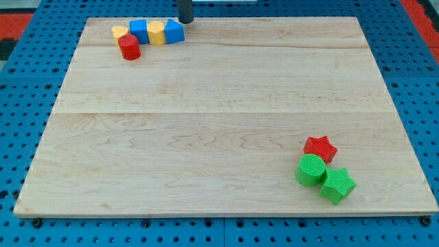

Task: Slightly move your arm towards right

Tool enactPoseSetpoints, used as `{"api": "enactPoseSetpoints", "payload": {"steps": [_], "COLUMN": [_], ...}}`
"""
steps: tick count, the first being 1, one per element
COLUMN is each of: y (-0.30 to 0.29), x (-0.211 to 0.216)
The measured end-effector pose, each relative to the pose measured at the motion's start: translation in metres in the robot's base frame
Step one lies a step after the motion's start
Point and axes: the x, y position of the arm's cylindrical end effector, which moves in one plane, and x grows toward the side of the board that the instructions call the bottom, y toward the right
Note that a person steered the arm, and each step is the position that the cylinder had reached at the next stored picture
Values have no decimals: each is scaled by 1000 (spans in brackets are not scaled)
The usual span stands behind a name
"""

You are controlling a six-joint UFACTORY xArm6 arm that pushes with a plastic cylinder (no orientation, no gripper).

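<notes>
camera view shows you, starting at the view's left, a tight cluster near the top edge of the wooden board (206,123): a yellow block (120,32) of unclear shape, a red cylinder (129,47) just below it, then a blue cube (139,31), a yellow hexagonal block (157,32) and a blue block (175,31) with a slanted top, all touching in a row. just right of that blue block stands my tip (186,20), at the board's top edge, very near the block or touching it; you cannot tell which. the rod has no jaws, so it grasps nothing and is merely resting on the surface. far to the view's lower right, well apart, sit a red star (320,148), a green cylinder (311,169) and a green star-like block (337,185). for a small shift right, you should slide the tip away from the blue block along the top edge, keep it short, and stop well before the corner.
</notes>
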Motion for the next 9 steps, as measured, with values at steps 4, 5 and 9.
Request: {"api": "enactPoseSetpoints", "payload": {"steps": [4, 5, 9], "y": [2, 2, 4], "x": [0, -1, 1]}}
